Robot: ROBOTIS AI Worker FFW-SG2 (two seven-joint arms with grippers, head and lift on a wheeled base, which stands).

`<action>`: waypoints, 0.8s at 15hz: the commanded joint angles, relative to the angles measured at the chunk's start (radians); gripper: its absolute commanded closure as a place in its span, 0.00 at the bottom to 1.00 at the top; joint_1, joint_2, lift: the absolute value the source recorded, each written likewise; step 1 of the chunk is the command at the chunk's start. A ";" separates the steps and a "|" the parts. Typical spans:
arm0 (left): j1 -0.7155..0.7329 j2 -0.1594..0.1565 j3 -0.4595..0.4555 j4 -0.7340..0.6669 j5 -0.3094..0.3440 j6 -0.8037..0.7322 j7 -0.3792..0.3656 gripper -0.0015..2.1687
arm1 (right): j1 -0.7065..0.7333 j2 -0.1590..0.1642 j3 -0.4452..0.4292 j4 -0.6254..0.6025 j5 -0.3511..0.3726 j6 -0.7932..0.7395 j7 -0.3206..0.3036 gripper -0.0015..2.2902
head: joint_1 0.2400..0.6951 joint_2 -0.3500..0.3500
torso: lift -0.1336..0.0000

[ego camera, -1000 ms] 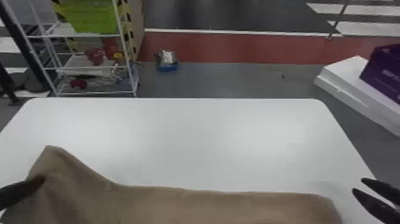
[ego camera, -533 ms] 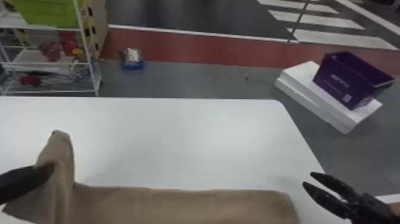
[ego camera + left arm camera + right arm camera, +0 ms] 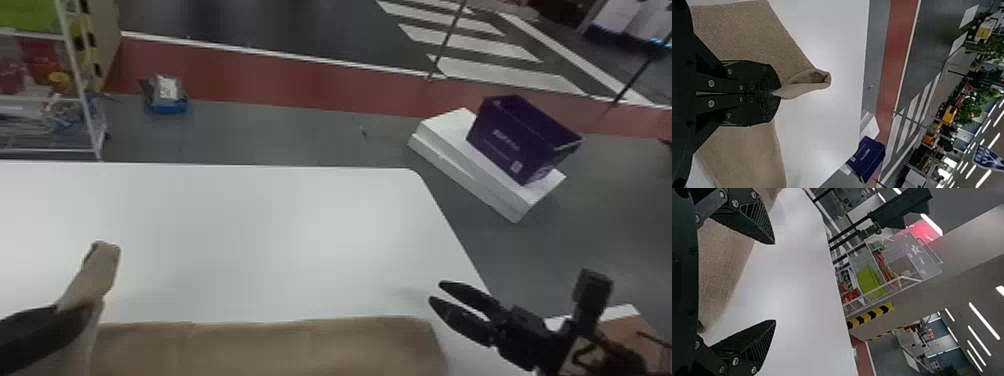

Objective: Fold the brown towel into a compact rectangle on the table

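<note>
Brown towel (image 3: 280,350) runs left to right, left end pinched by the left gripper (image 3: 778,94), right end near the open right gripper (image 3: 436,292).

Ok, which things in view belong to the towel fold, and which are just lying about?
For the job:
brown towel, pinched by the left end effector
right end effector, open
white table

Lying about:
purple box
white slabs under it
wire shelf
blue item on the floor

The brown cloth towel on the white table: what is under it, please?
Under the brown cloth towel is the smooth white tabletop, visible beyond its edges. Anything lying between them is covered, unseen. The black left gripper has its jaws closed on a raised part.
</note>
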State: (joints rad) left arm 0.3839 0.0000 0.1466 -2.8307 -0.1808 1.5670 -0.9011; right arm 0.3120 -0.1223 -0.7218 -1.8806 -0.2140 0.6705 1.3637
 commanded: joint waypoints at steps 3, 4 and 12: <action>-0.051 -0.003 -0.002 0.013 0.034 0.004 -0.007 0.65 | 0.018 0.003 0.035 -0.068 0.002 0.077 0.003 0.12 | 1.00 0.04 | 0.07; -0.062 -0.003 0.019 0.013 0.073 0.004 -0.009 0.65 | 0.027 0.003 0.036 -0.086 0.011 0.084 0.003 0.13 | 1.00 0.05 | 0.07; -0.152 -0.003 0.116 0.014 0.218 0.004 -0.009 0.65 | 0.016 -0.108 0.111 0.008 0.050 0.108 0.003 0.88 | 1.00 0.02 | 0.07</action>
State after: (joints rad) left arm 0.2464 0.0000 0.2429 -2.8204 0.0209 1.5670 -0.9096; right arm 0.3382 -0.2136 -0.6448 -1.9023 -0.1754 0.7775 1.3637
